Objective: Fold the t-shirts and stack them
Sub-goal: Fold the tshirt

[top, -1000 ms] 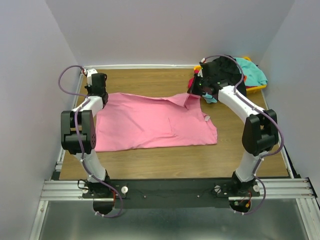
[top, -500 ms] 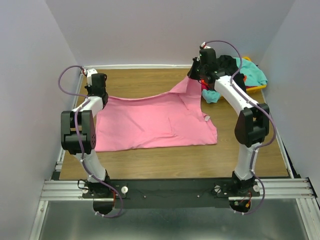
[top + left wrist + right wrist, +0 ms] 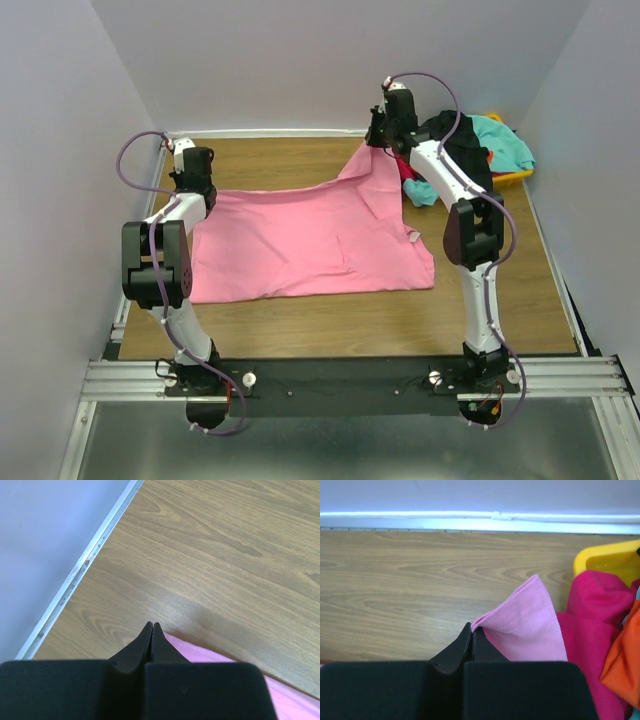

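A large bright pink t-shirt lies spread on the wooden table. My left gripper is shut on its far left corner; in the left wrist view the closed fingertips sit at the pink edge. My right gripper is shut on the far right corner and holds it raised, so the far hem stretches between the two grippers. The right wrist view shows the pinched pink cloth at the gripper. Black, teal, magenta and orange-red shirts are piled at the back right.
The yellow bin holds the shirt pile in the back right corner; its rim shows in the right wrist view. A teal piece hangs out beside the right arm. Walls close in the table at the back and both sides.
My right gripper has moved left and toward the back wall, lifting the pink shirt's far right corner and leaving the far hem slack. The left gripper has not moved.
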`<state>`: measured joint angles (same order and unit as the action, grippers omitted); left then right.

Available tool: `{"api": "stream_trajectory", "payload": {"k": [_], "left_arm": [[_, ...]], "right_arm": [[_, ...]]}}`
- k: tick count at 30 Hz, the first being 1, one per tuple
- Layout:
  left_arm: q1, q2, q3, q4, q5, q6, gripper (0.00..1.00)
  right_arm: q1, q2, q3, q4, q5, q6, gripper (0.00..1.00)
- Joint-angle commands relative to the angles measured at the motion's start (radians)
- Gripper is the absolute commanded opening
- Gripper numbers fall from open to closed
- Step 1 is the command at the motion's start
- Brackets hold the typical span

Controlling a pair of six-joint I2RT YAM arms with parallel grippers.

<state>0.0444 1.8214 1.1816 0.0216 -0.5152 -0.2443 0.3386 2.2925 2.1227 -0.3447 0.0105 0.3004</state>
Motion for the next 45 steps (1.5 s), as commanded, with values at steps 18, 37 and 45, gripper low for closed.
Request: {"api": "stream_trajectory", "payload": {"k": [18, 37, 45], "left_arm": [[0.026, 0.024, -0.007, 0.006, -0.057, 0.014, 0.0], [0.028, 0.029, 0.0, -0.003, -0.04, 0.0, 0.0], [0.026, 0.029, 0.0, -0.003, -0.037, -0.001, 0.0]], "right_arm": [[-0.006, 0.222, 0.298, 0.009, -0.06, -0.228, 0.06], [-0.067, 0.045, -0.108, 0.01, -0.021, -0.047, 0.95], [-0.093, -0.067, -0.337, 0.053, -0.015, -0.038, 0.91]]}}
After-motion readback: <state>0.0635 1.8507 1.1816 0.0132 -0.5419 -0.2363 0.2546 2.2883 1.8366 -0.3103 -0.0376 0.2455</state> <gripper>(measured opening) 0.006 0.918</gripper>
